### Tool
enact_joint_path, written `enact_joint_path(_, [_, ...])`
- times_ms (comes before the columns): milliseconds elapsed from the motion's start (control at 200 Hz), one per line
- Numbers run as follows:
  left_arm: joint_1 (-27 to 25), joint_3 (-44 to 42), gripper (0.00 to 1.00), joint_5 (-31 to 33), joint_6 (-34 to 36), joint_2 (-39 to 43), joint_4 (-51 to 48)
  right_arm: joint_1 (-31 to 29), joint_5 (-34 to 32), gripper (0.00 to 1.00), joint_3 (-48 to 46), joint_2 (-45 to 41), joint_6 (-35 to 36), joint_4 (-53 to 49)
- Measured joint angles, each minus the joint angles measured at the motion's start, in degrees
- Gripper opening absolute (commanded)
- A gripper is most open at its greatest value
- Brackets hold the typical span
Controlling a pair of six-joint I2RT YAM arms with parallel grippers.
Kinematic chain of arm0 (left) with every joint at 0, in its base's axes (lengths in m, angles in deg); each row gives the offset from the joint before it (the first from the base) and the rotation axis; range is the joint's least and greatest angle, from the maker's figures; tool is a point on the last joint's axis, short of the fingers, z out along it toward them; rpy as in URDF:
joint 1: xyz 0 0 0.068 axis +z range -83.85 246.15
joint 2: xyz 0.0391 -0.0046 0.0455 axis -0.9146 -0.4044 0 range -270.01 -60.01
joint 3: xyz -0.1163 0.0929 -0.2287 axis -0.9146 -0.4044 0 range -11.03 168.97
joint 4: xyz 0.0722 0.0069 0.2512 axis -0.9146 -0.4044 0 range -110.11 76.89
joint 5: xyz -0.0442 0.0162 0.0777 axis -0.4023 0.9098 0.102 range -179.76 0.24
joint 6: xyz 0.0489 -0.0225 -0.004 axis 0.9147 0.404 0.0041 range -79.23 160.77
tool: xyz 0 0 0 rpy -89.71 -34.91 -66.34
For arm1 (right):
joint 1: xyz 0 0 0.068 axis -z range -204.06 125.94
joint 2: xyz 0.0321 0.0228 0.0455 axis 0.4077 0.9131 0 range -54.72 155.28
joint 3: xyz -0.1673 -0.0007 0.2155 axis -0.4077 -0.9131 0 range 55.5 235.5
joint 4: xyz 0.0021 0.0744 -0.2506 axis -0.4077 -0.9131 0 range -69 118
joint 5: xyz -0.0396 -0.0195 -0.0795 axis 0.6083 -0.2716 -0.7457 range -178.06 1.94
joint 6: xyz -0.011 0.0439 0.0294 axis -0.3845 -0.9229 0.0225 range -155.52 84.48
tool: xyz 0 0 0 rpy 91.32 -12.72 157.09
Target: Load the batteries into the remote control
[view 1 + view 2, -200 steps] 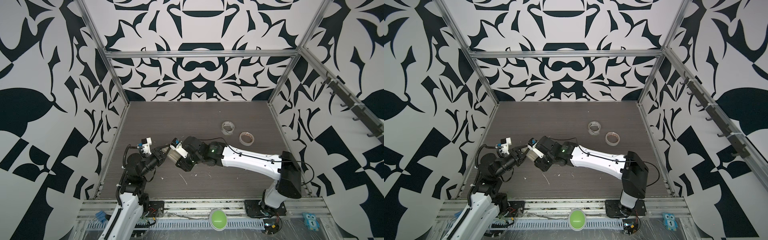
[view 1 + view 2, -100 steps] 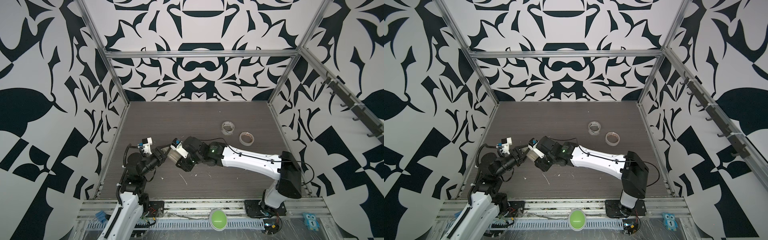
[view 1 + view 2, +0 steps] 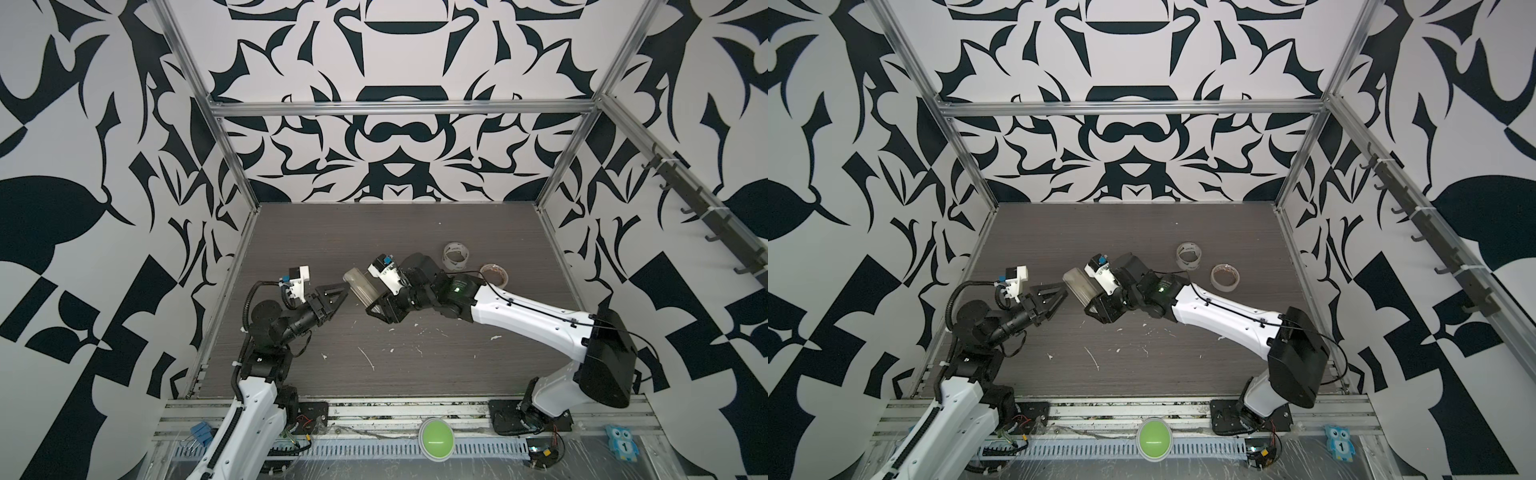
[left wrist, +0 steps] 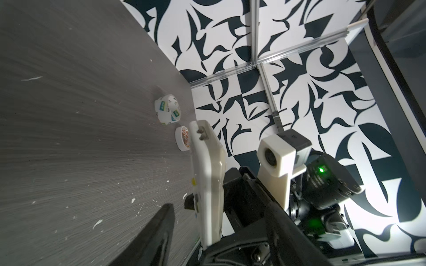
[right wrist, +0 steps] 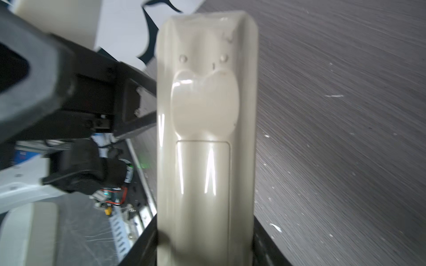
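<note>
Remote control (image 3: 361, 286) is up in the air over the table (image 3: 374, 232), a little left of the middle, and it does not touch the wood; the right gripper (image 3: 371, 296) is clamped on one end of it, with a dark finger (image 5: 265, 248) pressed on each long side; the pale back faces the right wrist camera, and the long cover on this back lies shut and flush; the left gripper (image 3: 338, 297) stands with its jaws apart just beside the free end; in the left wrist view a gap shows between its finger (image 4: 159, 232) and the remote control; whether the other finger touches, I cannot tell; a white tape roll (image 3: 456, 255) and a brownish tape roll (image 3: 494, 274) lie on the table farther back, well apart from the left gripper.
</note>
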Motion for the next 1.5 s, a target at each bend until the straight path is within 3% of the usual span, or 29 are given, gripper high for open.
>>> enact_joint_path(110, [-0.5, 1.07, 0.69, -2.03, -0.33, -0.26, 4.04, 0.7, 4.94, 0.0, -2.69, -2.95, -2.34, 5.18])
enact_joint_path(395, [-4.74, 3.48, 0.88, -4.74, -1.64, -2.23, 14.62, 3.34, 14.88, 0.0, -8.13, -8.48, -10.27, 18.67])
enact_joint_path(650, [-9.75, 4.39, 0.89, -4.96, -2.64, -5.88, 22.34, 4.98, 20.81, 0.0, -11.26, -8.92, -19.39, 31.17])
enact_joint_path(885, [-11.34, 5.66, 0.73, -4.92, -2.6, -8.87, 26.51, 5.27, 23.65, 0.0, -11.65, -8.5, -23.74, 36.79])
enact_joint_path(1225, [-11.58, 6.58, 0.7, -4.57, -2.38, -11.39, 28.89, 5.35, 26.36, 0.0, -11.74, -6.62, -27.04, 41.29])
enact_joint_path(1500, [-11.63, 6.71, 0.42, -4.09, -0.79, -11.87, 29.07, 5.35, 28.24, 0.0, -11.76, -6.34, -27.63, 42.18])
